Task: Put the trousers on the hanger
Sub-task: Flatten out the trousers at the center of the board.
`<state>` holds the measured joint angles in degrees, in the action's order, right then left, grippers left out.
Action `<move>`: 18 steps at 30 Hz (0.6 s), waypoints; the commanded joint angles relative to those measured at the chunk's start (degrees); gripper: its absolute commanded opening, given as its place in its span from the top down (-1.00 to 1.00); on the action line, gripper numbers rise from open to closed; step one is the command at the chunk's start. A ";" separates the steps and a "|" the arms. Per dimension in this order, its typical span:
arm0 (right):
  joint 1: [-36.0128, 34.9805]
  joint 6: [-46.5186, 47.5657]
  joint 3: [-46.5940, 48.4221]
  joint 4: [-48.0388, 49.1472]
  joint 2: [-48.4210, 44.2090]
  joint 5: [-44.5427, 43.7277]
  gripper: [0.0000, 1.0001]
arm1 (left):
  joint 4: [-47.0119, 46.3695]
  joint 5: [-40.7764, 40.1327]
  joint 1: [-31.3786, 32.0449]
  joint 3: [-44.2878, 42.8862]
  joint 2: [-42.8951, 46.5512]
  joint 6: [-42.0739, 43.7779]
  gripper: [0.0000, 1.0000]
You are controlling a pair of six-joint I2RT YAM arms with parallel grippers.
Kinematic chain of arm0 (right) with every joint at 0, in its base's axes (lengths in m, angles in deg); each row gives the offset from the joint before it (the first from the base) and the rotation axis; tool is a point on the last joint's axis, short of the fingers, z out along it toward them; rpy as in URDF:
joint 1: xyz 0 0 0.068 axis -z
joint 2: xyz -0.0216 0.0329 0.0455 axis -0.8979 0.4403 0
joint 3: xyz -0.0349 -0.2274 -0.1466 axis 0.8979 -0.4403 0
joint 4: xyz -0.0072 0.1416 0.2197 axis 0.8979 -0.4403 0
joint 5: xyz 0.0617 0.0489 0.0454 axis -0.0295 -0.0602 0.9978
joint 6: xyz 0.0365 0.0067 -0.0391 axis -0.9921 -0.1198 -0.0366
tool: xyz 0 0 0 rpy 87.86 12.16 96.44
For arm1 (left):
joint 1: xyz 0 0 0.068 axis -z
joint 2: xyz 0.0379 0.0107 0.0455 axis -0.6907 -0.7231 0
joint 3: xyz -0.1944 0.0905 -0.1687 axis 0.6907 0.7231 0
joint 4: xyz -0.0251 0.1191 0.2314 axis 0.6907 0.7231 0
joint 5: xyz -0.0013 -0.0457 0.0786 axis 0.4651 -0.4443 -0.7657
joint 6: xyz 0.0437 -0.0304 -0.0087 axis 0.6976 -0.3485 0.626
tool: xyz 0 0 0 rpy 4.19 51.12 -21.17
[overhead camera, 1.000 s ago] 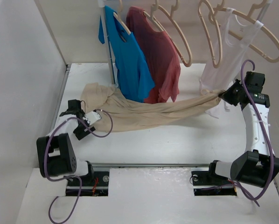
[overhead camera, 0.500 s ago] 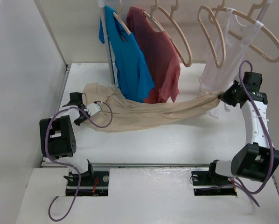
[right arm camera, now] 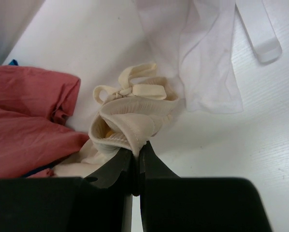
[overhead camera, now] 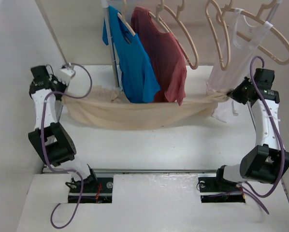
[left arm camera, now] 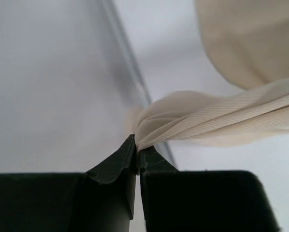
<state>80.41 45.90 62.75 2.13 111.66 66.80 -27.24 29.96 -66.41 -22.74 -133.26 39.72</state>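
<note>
The beige trousers (overhead camera: 135, 113) hang stretched in a sagging band between my two grippers, in front of the shirts on the rack. At the far left, close to the wall, my left gripper (overhead camera: 62, 95) is shut on one bunched end of the trousers (left arm camera: 222, 123), the cloth pinched at the fingertips (left arm camera: 137, 153). On the right, my right gripper (overhead camera: 230, 94) is shut on the waistband end (right arm camera: 130, 118), its drawstring bow showing above the tips (right arm camera: 138, 151). An empty pale wooden hanger (overhead camera: 189, 46) hangs on the rail above the trousers, with another beside it.
A blue T-shirt (overhead camera: 132, 63) and a dull red T-shirt (overhead camera: 166, 63) hang on hangers behind the trousers. A white vest (overhead camera: 234, 53) hangs at the right, close to my right gripper. The rack's pole (overhead camera: 114, 53) stands at the back left. The side wall (overhead camera: 19, 96) is close to my left arm.
My left gripper shut on the trousers' left end and lifted it up and back toward the left wall, pulling the trousers taut. The right gripper stayed nearly still.
</note>
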 commanded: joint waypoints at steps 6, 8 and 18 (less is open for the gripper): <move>1.04 0.23 11.35 -0.82 -3.48 -2.40 1.00 | 8.44 -1.44 -0.31 -18.53 9.33 -2.08 1.00; 1.74 -1.08 11.19 -0.82 -5.76 -2.40 1.00 | 6.97 -4.08 -0.83 -16.01 11.09 -0.15 1.00; 7.01 -7.06 -14.34 -0.82 -14.73 0.67 1.00 | 4.41 -19.81 -0.83 16.83 19.44 8.99 1.00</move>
<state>84.41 41.99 55.80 1.25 97.63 67.08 -23.68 17.74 -66.69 -14.13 -114.55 44.86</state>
